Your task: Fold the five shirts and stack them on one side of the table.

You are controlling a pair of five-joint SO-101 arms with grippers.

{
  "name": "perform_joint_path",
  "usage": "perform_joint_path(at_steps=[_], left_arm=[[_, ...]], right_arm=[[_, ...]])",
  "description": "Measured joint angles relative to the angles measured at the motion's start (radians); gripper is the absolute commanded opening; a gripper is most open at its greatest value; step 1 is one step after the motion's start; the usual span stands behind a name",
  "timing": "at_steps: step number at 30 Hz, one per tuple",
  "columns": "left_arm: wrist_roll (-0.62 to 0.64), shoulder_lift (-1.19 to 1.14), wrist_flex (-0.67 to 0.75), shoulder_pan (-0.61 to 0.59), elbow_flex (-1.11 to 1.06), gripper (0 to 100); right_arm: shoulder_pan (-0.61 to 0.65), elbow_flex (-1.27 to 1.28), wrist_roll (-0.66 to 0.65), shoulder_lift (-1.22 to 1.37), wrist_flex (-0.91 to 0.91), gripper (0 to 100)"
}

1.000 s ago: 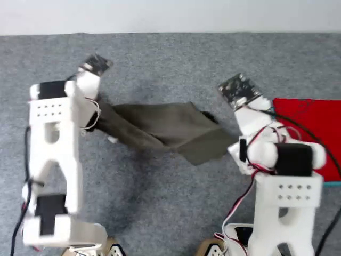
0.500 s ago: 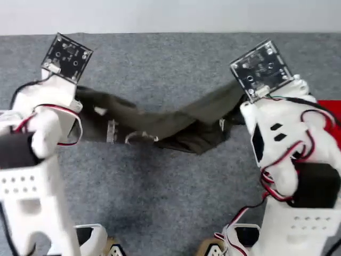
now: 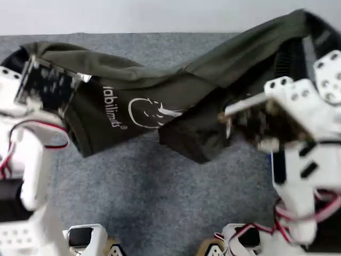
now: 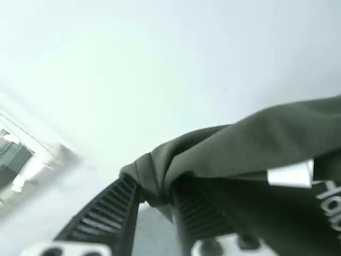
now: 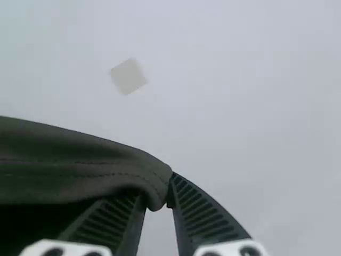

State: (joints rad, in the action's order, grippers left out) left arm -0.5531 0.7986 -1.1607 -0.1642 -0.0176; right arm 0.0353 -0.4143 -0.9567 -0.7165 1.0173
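High view: fixed overhead, facing down on the grey table (image 3: 160,213), arms close under the lens. Wrist views sight along left tool (image 4: 154,194) and right tool (image 5: 158,198), tilted upward, close-range. All three share the olive-green shirt (image 3: 160,90).

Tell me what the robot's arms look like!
The left arm and right arm are chunky white plastic. Red wires loop along them. The left gripper and right gripper have black, ribbed fingers on white bases.
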Motion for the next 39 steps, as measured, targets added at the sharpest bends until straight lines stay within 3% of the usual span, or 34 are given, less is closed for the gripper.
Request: perform_joint_path(at_steps=[8, 13, 20, 24, 33, 36, 39], left_arm=[[-0.187, 0.249, 0.008, 0.002, 0.003, 0], [-0.267, 0.371, 0.008, -0.005, 0.012, 0], [-0.285, 0.416, 0.000, -0.186, -0.078, 0], [-0.325, 0.416, -0.066, -0.242, -0.206, 0], [-0.523, 0.413, -0.235, -0.250, -0.525, 0], [-0.532, 0.413, -0.181, -0.252, -0.654, 0], [-0.532, 0.407, -0.035, -0.252, -0.799, 0]], right_arm=[[-0.120, -0.195, -0.023, -0.035, 0.035, 1.0], [-0.203, -0.276, -0.074, -0.074, 0.190, 1.0], [-0.215, -0.265, -0.160, -0.077, 0.503, 1.0], [-0.209, -0.161, -0.166, -0.066, 0.588, 1.0], [-0.066, 0.195, -0.163, -0.015, 0.574, 1.0], [-0.025, 0.316, -0.133, -0.015, 0.485, 1.0], [-0.005, 0.454, -0.126, -0.015, 0.347, 1.0]])
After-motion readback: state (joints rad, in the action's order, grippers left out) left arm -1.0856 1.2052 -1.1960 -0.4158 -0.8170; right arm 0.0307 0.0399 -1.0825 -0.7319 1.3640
